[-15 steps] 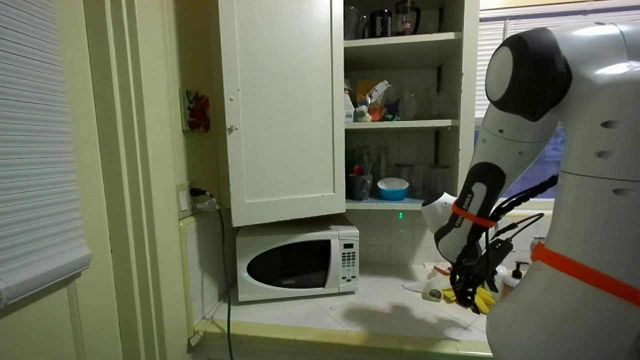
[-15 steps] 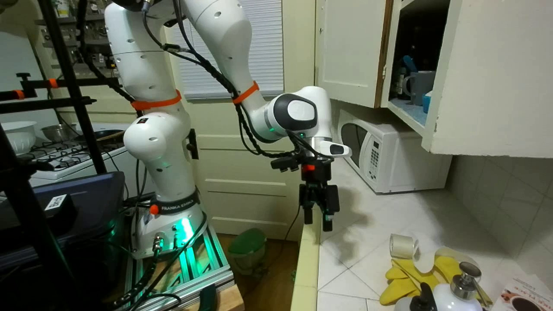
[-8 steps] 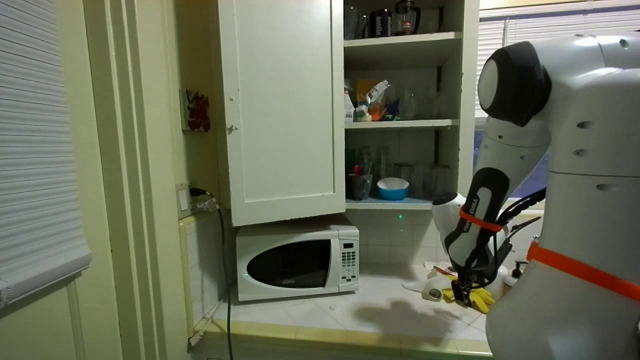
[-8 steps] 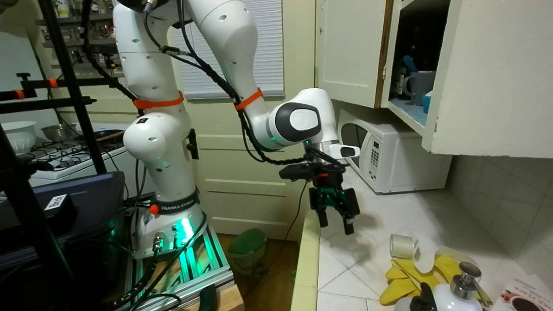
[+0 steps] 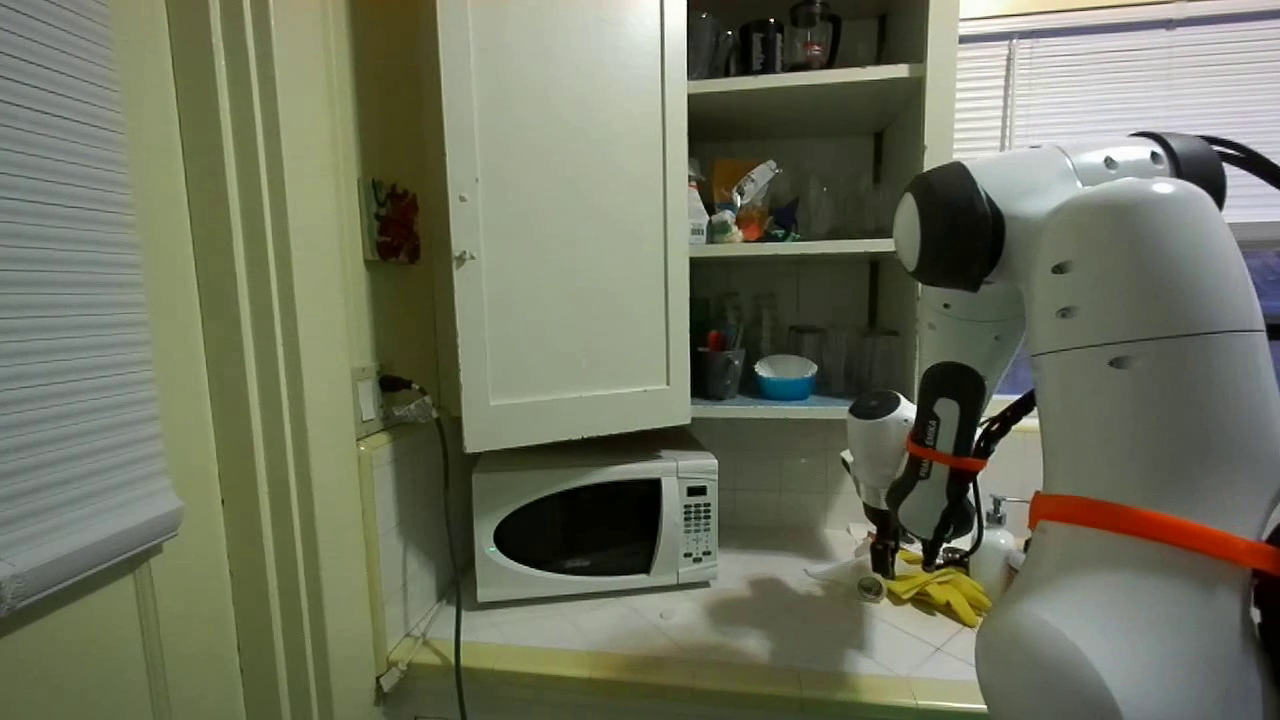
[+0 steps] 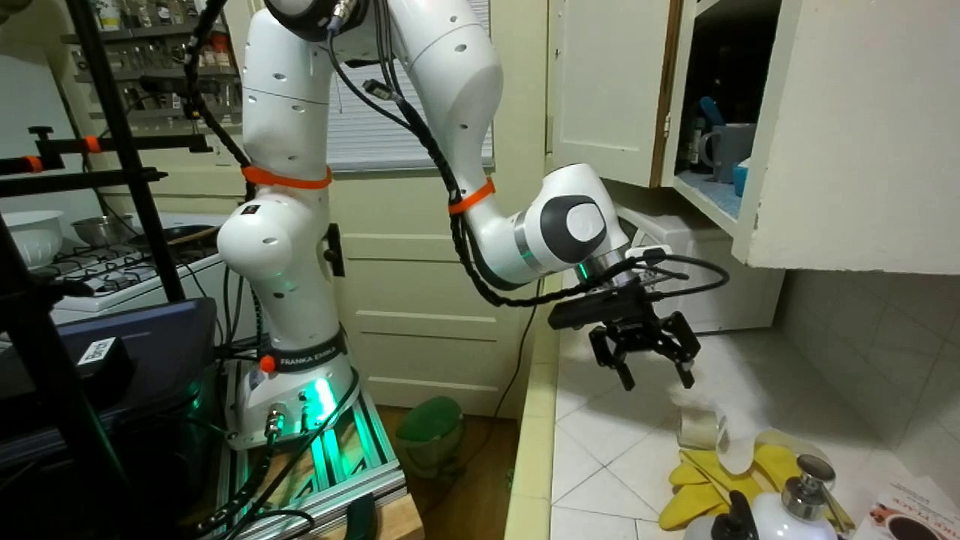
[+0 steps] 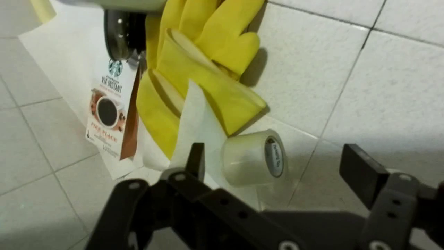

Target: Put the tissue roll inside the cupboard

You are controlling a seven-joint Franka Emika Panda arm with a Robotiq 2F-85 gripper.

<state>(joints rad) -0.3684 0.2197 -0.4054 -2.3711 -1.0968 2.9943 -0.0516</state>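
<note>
The tissue roll (image 7: 244, 161) is a pale, short cylinder on its side on the tiled counter; its core label looks like packing tape. It shows in both exterior views (image 5: 871, 588) (image 6: 696, 429). White paper (image 7: 199, 118) curls up beside it. My gripper (image 6: 656, 381) is open and empty, tilted above the counter near the roll. In the wrist view (image 7: 280, 166) the roll appears between the spread fingers, closer to the left one, beyond the fingertips and not held. The white cupboard (image 5: 800, 247) hangs on the wall with its door (image 5: 575, 220) open and shelves exposed.
Yellow gloves (image 6: 697, 495) lie against the paper. A soap bottle (image 6: 791, 517) and a coffee packet (image 7: 107, 118) stand close by. A microwave (image 5: 590, 525) sits below the cupboard door. The bottom shelf holds a blue bowl (image 5: 786, 380), a grey mug (image 5: 720, 370) and glasses.
My gripper has moved across the counter toward the roll. It has turned and tilted, and its fingers now show wide apart. The roll, gloves and cupboard door have not moved.
</note>
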